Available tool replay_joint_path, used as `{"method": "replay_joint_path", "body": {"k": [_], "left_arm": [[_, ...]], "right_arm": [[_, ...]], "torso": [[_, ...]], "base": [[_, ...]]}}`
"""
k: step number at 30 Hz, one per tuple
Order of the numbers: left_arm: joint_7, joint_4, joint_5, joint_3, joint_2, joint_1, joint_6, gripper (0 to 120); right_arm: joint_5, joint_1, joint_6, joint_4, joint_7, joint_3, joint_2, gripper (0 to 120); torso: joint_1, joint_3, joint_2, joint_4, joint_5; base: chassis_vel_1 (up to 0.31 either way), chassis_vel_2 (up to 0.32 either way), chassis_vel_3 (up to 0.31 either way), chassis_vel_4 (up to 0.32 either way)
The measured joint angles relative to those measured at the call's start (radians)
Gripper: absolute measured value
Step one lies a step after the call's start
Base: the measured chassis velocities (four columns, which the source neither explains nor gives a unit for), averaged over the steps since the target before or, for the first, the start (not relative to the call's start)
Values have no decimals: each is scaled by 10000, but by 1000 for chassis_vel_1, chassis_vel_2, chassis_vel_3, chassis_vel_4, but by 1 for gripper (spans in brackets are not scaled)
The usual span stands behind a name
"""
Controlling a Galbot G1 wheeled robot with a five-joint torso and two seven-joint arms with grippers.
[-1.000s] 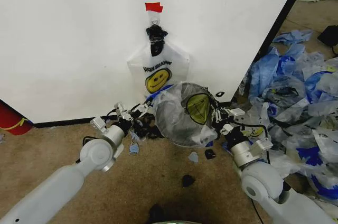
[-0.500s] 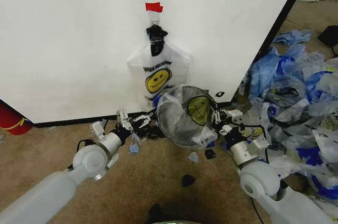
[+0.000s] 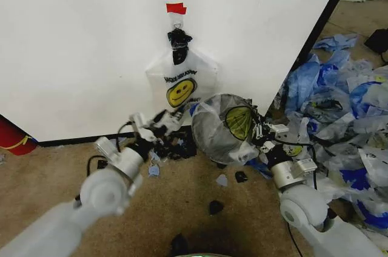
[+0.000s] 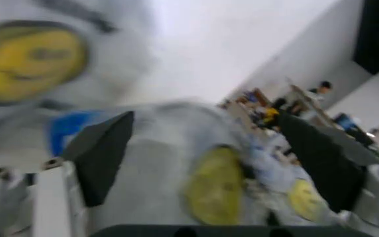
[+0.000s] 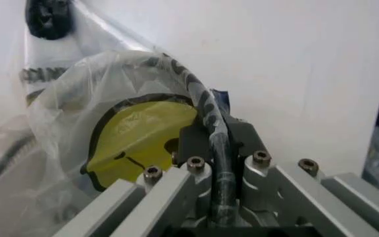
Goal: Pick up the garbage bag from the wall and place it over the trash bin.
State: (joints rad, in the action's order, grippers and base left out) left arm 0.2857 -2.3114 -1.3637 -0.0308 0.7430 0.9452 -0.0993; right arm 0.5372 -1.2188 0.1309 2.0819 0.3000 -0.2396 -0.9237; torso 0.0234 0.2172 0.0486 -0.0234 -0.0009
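White wall [image 3: 79, 45], bag-shrouded trash bin [image 3: 225, 128] mesh.

— Any words to read?
— Only 2 lines: black capitals arched across the hanging bag [image 3: 181, 81] on the wall [image 3: 79, 45], just above and below a yellow smiley face. Too small to spell out from the head view.
— Clearer from the right wrist?
— Hardly. Same black capitals at the edge of that bag, blurred and cut short; no letter sure.
— Other signs?
— A 2nd yellow smiley, outlined in black, on the stretched bag [image 3: 224, 130], seen tilted through the plastic. From the left wrist, 3 yellow faces, all blurred, with no lettering legible beside them.
— Brands, numbers?
— Nothing legible.
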Motion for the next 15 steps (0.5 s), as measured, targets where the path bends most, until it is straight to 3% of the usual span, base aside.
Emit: {"method": "replay_joint_path", "body": {"k": [3, 9, 15], "left_arm": [[367, -513, -279, -364, -113, -489, 204, 73], [461, -393, -381, -1064, -458, -1099, 288, 55], [591, 717, -282, -3245, 41, -2617, 300, 29]], "right_arm": [[-166, 4, -87, 37, 81, -77, 33, 0], [-365, 60, -217, 70, 126, -116, -18, 0], [-1082, 229, -352, -89, -47, -32, -411, 0]], "torso": [[0, 0, 0, -4, 1], [0, 1, 0, 0, -1], [1, 2, 0, -4, -1]], "base": [[0, 0, 0, 0], [0, 0, 0, 0], [0, 0, 0, 0]]}}
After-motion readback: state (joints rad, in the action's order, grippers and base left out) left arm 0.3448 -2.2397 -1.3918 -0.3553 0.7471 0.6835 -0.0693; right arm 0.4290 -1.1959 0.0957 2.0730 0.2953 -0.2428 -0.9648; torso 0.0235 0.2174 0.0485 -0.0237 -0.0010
